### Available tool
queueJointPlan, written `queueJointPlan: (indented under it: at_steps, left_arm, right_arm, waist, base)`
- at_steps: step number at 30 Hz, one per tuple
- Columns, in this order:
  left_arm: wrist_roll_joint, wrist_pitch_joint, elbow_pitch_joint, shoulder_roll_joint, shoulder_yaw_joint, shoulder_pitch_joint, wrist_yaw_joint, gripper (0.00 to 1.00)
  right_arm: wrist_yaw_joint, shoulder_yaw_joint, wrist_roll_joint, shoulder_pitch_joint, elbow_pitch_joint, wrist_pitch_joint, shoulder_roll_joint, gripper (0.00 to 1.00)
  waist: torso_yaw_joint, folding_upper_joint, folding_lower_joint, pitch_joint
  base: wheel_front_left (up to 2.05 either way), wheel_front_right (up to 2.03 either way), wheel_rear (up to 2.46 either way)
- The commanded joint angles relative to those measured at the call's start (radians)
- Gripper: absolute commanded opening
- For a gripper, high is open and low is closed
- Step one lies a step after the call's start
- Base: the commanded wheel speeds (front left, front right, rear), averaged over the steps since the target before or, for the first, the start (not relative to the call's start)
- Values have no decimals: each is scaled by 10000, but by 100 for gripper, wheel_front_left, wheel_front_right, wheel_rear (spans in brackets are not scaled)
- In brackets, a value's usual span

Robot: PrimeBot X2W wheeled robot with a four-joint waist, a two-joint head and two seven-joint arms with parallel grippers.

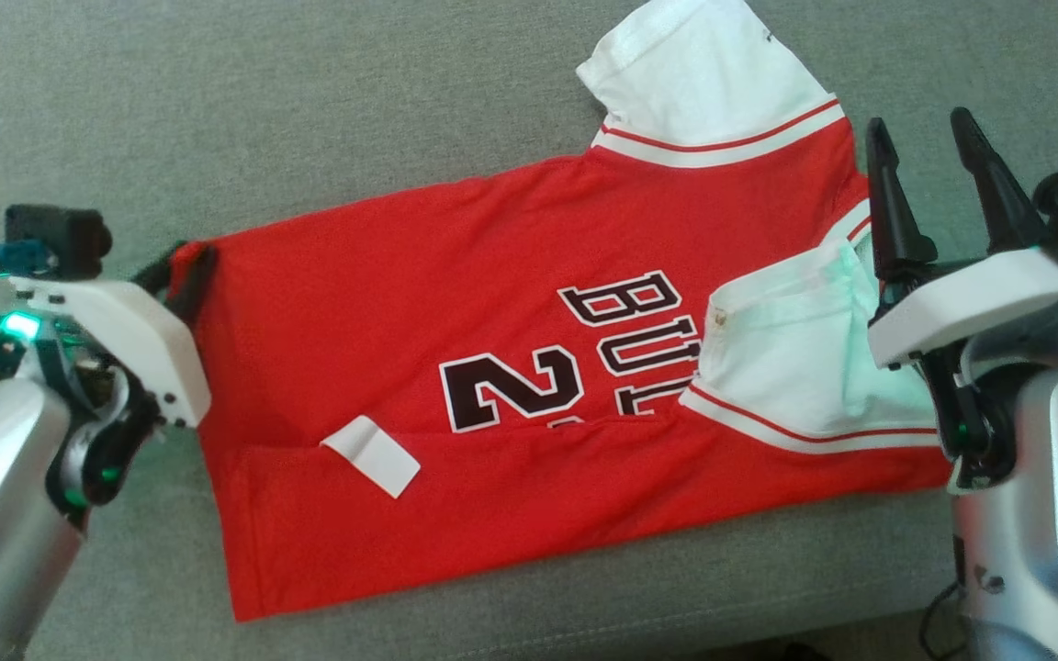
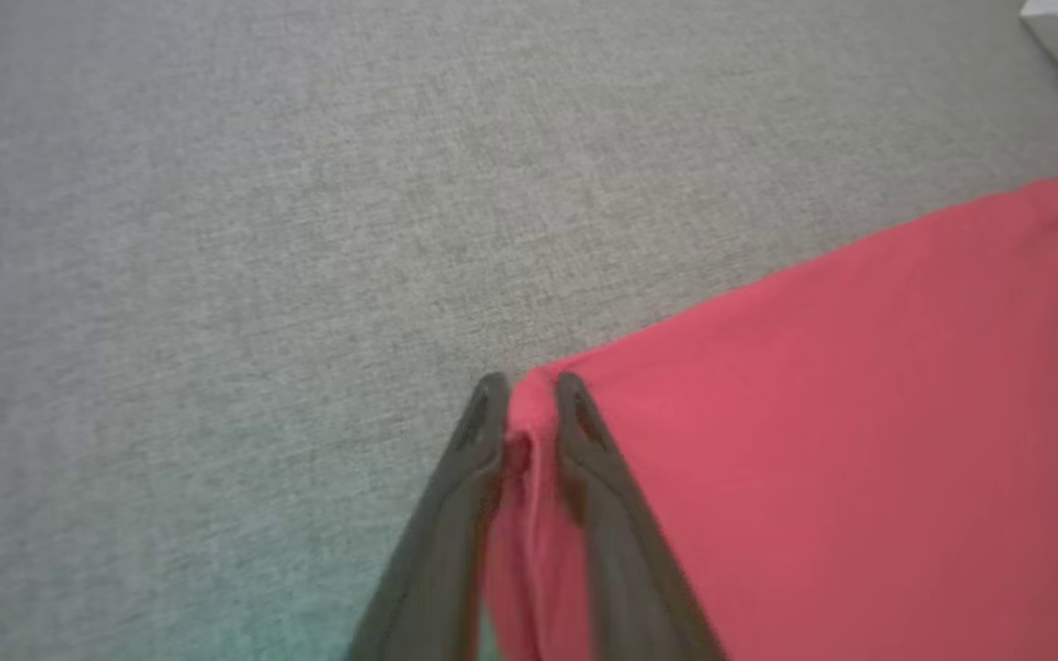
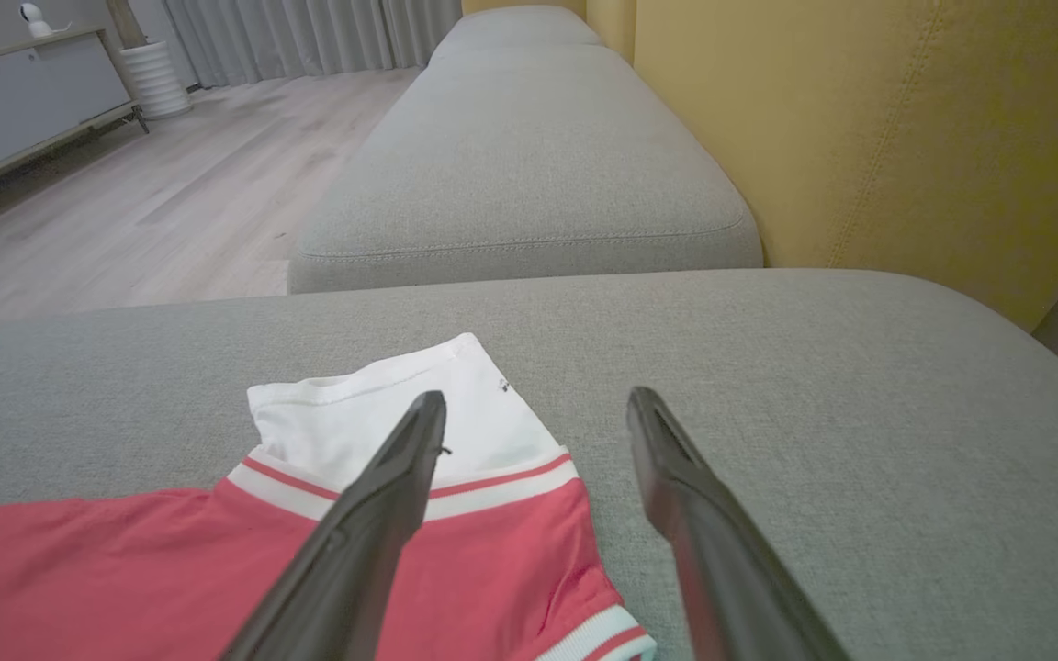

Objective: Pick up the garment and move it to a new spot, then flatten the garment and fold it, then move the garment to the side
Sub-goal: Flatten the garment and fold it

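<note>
- Red garment (image 1: 455, 275) with white sleeves lies flat on the grey sofa cushion (image 1: 217, 110), hem end toward the robot's left and one long edge folded over.
- Left gripper (image 2: 529, 393): jaws narrow, pinching the far hem corner; red cloth is bunched between the two fingers (image 2: 584, 441).
- Right gripper (image 1: 919, 128): jaws wide apart and holding nothing, poised at the sleeve end of the garment beside the folded-in white sleeve (image 1: 786, 358).
</note>
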Motion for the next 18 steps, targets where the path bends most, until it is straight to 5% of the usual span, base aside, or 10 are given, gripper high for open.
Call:
queueJointPlan:
  at_steps: [1, 2, 10, 18]
  left_arm:
    - [35, 21, -86, 261, 156, 178, 36, 16]
    - [70, -23, -104, 256, 138, 176, 31, 0]
    - [544, -932, -548, 79, 148, 18, 114, 0]
    - [1056, -1192, -898, -541, -295, -685, -37, 0]
  right_arm:
    - [73, 243, 38, -328, -315, -64, -58, 100]
    - [73, 255, 29, -332, -316, -52, -58, 100]
    - [73, 494, -183, -1105, 273, 571, -451, 100]
    - [73, 705, -519, -3793, 2875, 2110, -1546, 100]
  waist:
    - [17, 0, 0, -19]
    - [33, 0, 0, -35]
    - [431, 0, 0, -284]
    - [1369, 0, 0, -37]
  base:
    - [0, 0, 0]
    - [0, 0, 0]
    - [0, 0, 0]
    - [0, 0, 0]
